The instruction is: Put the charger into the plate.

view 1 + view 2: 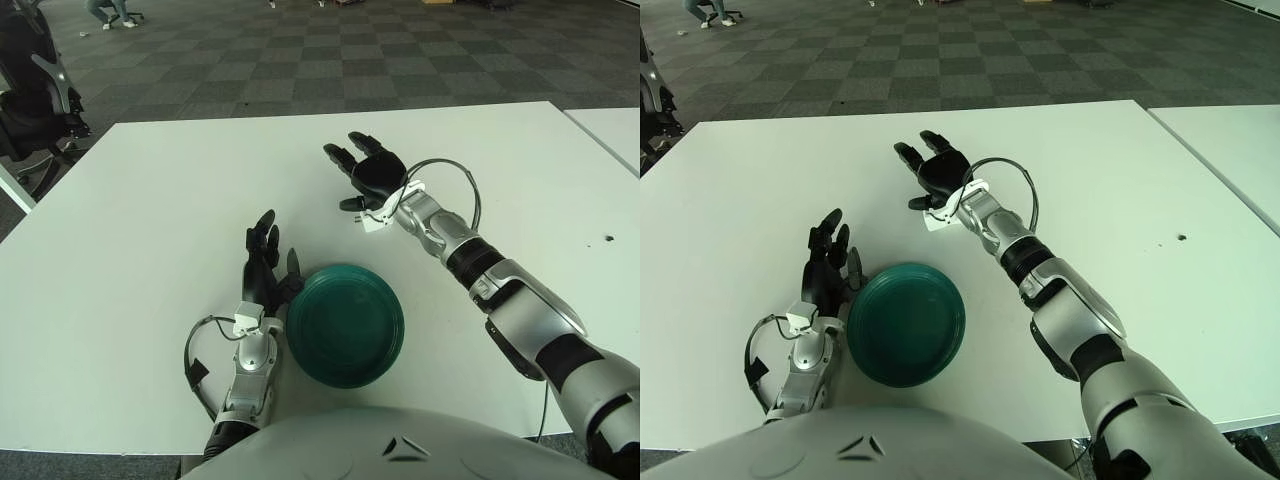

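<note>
Right hand [366, 175] reaches over the white worktop [150, 200] with its three fingers spread apart and nothing held. The white charger [371, 222] is almost wholly hidden beneath the palm and wrist; only a small white edge shows at the near side of the hand, so whether skin touches it cannot be told. The teal plate [345, 325] lies well nearer the robot's body than the hand, down and slightly to its left.

Risk, as judged from this pose: the fingers extend past the charger, on its far side, so a closure begun here could sweep over it or nudge it across the smooth worktop instead of clasping it. A small, flat-lying block offers little edge to catch, and a weak pinch could let it slip during the carry to the plate.

Left hand [264, 265] shows just beside the plate's left rim, fingers extended, idle.
</note>
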Motion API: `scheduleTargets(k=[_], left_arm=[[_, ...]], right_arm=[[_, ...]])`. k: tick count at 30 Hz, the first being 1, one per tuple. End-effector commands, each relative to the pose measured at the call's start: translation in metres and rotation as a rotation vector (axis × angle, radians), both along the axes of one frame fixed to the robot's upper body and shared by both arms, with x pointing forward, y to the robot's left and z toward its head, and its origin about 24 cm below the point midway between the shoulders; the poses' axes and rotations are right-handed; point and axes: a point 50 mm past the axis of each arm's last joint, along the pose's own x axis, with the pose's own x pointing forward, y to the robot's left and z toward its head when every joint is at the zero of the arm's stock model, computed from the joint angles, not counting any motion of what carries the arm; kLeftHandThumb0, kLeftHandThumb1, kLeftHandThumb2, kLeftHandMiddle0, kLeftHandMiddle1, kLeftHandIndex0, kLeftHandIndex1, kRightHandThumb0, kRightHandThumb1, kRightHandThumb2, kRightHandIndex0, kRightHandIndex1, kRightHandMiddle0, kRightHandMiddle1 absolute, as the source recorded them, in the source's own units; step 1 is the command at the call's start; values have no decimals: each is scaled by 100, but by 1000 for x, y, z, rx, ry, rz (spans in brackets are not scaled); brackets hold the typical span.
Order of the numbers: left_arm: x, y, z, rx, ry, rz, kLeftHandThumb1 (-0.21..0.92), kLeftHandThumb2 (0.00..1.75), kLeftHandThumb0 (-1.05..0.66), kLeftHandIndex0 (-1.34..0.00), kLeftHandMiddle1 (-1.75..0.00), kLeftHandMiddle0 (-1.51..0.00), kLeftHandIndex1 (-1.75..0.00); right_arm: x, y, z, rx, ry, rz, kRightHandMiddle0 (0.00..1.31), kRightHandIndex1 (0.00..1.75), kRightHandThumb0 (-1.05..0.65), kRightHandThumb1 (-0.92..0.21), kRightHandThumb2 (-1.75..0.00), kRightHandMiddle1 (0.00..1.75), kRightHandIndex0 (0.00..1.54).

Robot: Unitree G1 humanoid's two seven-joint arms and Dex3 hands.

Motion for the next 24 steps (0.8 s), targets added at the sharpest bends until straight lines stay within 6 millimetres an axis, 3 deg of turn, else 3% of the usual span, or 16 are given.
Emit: scheduleTargets(k=[1,9,24], left_arm=[[-22,-13,-30,-65,162,11,92,91,-79,-1,-1,-32,-80],[-21,-11,-33,-69,159,-11,92,88,-81,-1,0,-30,-84],[-20,-11,-36,-85,163,-37,92,89,-83,0,-1,-33,-77]], right_arm=[[4,-7,-9,-55,25,-37,0,0,-105,-92,-86,4,8],[5,-17,-32,-131,64,-93,0,0,-105,-92,-87,5,6],[6,-27,-52,-239,152,-155,0,0,-105,-92,-97,4,3]])
